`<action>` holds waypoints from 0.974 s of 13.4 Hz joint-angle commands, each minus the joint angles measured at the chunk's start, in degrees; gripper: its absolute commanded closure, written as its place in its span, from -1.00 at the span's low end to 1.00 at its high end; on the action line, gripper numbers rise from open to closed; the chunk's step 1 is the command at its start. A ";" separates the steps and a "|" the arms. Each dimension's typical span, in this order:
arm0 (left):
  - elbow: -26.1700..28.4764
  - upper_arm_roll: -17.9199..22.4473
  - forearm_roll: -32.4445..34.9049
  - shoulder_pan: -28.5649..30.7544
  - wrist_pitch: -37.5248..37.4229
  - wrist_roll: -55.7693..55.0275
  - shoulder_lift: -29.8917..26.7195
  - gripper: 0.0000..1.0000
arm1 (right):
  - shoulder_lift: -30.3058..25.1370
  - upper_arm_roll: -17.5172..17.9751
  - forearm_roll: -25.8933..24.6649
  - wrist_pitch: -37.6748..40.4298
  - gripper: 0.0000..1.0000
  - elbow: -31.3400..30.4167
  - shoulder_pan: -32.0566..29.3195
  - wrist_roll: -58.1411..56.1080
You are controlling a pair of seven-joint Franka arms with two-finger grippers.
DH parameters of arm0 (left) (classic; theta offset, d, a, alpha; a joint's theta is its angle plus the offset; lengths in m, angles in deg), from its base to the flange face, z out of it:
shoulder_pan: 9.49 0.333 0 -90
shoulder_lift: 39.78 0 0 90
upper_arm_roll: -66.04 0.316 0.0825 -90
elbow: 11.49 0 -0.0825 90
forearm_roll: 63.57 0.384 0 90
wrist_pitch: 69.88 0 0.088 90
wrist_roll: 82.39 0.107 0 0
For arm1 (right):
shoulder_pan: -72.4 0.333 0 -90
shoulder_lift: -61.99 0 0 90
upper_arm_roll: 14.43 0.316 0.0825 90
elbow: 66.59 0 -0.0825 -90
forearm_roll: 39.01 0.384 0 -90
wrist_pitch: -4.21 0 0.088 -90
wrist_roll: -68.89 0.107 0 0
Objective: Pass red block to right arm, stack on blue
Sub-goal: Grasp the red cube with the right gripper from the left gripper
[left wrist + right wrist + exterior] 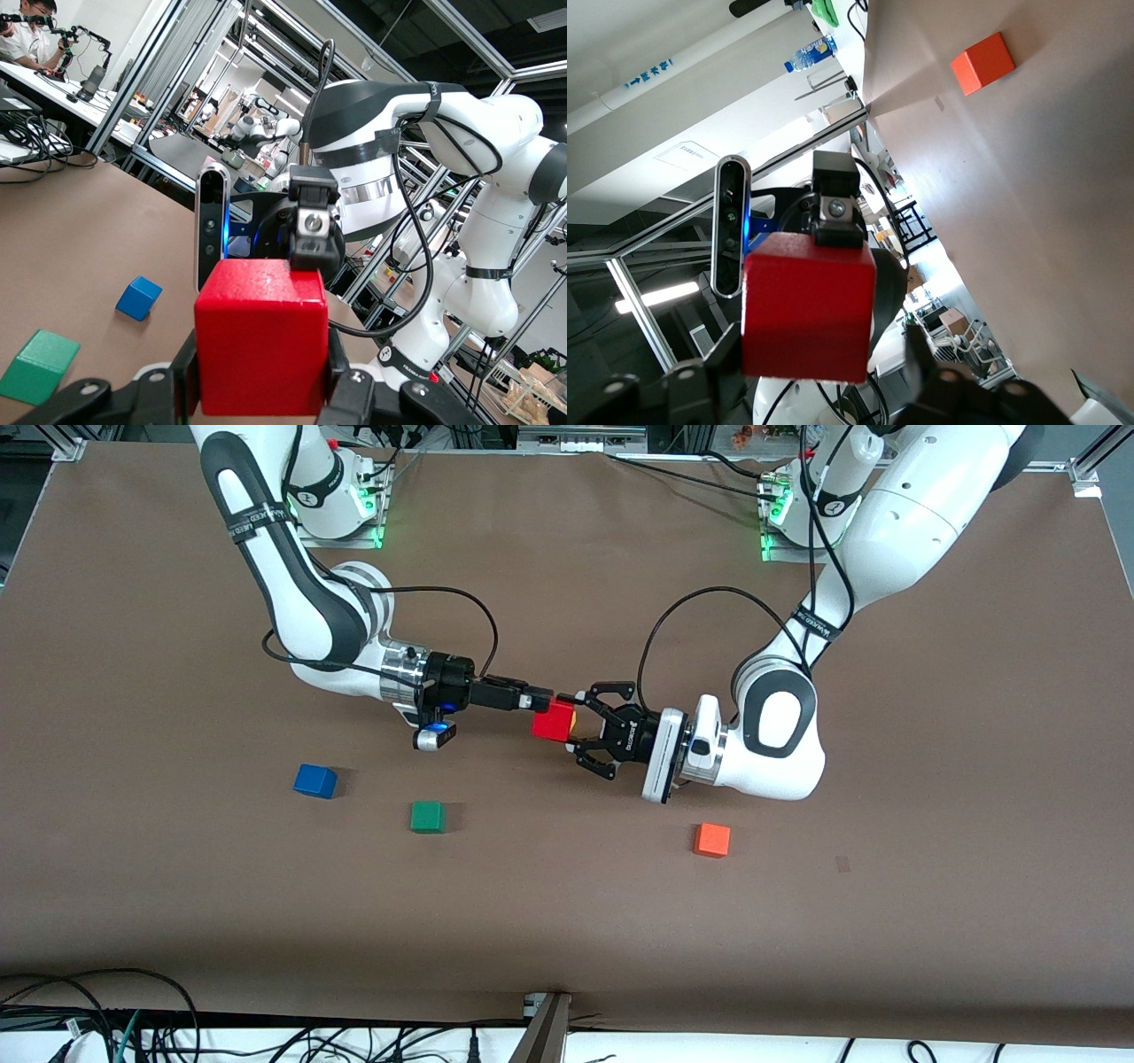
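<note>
My left gripper (574, 724) is shut on the red block (551, 722), holding it in the air over the middle of the table. In the left wrist view its black pads press both sides of the red block (261, 336). My right gripper (536, 700) reaches in from the right arm's end and meets the block at its upper corner. In the right wrist view one finger lies along the red block (806, 305) and the other stands apart from it with a gap. The blue cube (315, 780) rests on the table toward the right arm's end, nearer the front camera.
A green cube (427, 816) sits beside the blue one, slightly nearer the front camera. An orange cube (711, 840) lies toward the left arm's end. Brown table cloth (567, 921) runs to the front edge, where cables hang.
</note>
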 commanded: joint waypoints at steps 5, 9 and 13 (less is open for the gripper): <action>-3.01 -0.05 -1.52 -0.40 -0.69 -2.54 0.87 1.00 | 2.30 -0.28 1.96 -0.44 0.56 3.01 -0.37 -1.95; -3.01 -0.14 -1.43 0.38 -1.74 -4.31 0.70 -1.00 | 2.04 -0.37 0.91 -2.98 0.61 4.06 -0.11 -2.39; -2.92 0.03 2.16 4.24 -5.88 -6.41 -0.26 -1.00 | 1.78 -0.46 -7.76 -6.67 0.61 5.20 0.33 -2.12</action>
